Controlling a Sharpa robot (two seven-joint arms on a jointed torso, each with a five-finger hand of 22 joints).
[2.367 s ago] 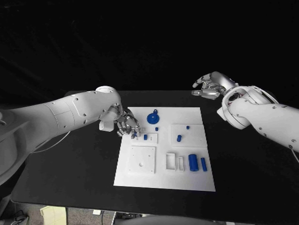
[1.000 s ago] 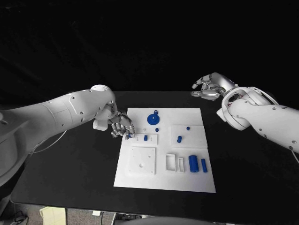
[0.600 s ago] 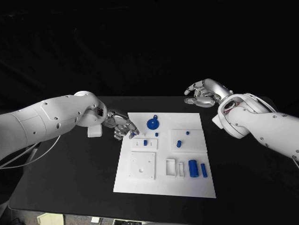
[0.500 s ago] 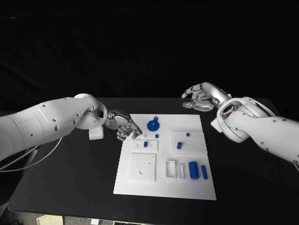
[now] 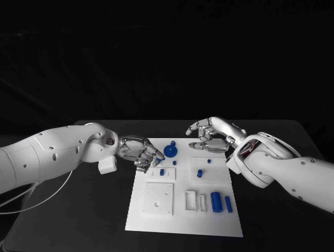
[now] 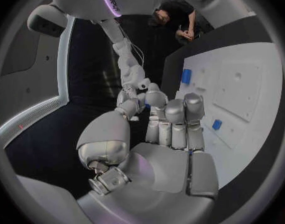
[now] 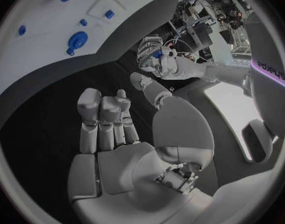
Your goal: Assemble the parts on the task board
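Note:
The white task board (image 5: 212, 220) lies in the middle of the black table. My left hand (image 5: 142, 152) hovers at the board's far left corner and pinches a small blue part (image 5: 158, 155) at its fingertips; the right wrist view shows that part (image 7: 157, 55) in the left hand (image 7: 156, 58). My right hand (image 5: 209, 135) hangs over the board's far edge with its fingers apart and nothing in them. A blue disc with a knob (image 5: 170, 152) sits just beyond the left hand's fingertips. Small blue pegs (image 5: 161, 171) (image 5: 199, 172) stand mid-board. Two blue cylinders (image 5: 215, 199) lie near the right edge.
White raised blocks sit on the board: a square one (image 5: 158, 198) at the near left and a slotted one (image 5: 191, 200) beside the cylinders. Black table (image 5: 76, 220) surrounds the board on all sides. My left forearm (image 5: 53, 157) crosses the table's left side.
The camera has shifted upward. My right hand has come in from beyond the board's far right corner to over its far edge. My left hand still holds the small blue part.

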